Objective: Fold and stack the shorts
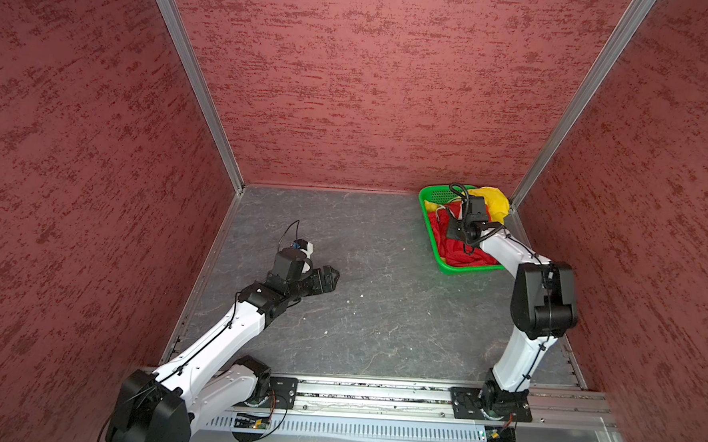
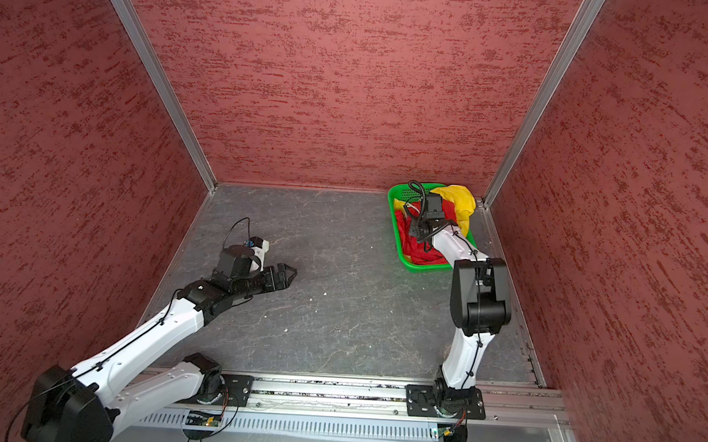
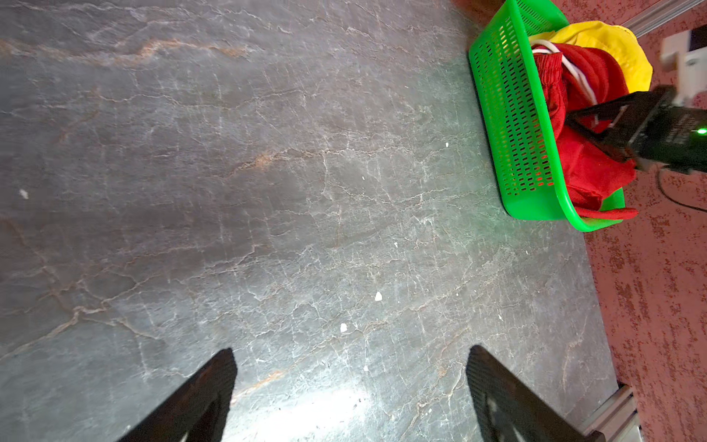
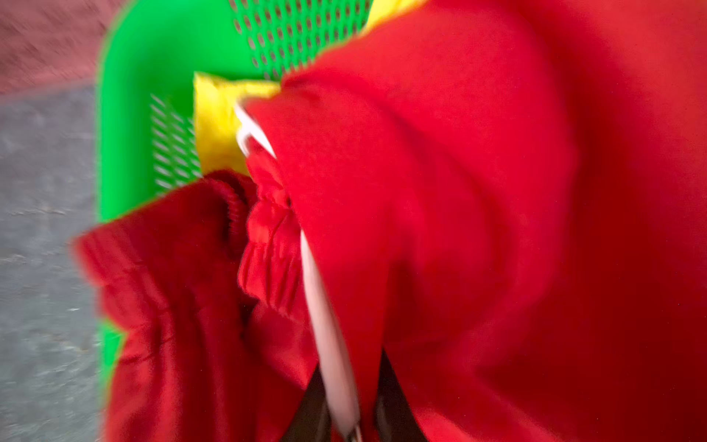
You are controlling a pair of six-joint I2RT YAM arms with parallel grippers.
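Two pairs, red shorts [image 1: 463, 254] and yellow shorts [image 1: 495, 198], lie bunched in the basket [image 1: 470, 271]; nothing folded or stacked. Inside it the right gripper [image 3: 574, 118] pinches the red shorts; the left gripper [image 3: 350, 350] gapes empty, well apart from the basket.

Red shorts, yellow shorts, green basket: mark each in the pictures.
red shorts [image 3: 589, 172], left wrist view, crumpled cloth inside the basket
yellow shorts [image 1: 495, 198], in a top view, bulge over the basket's far rim
green basket [image 3: 512, 114], left wrist view, perforated side wall
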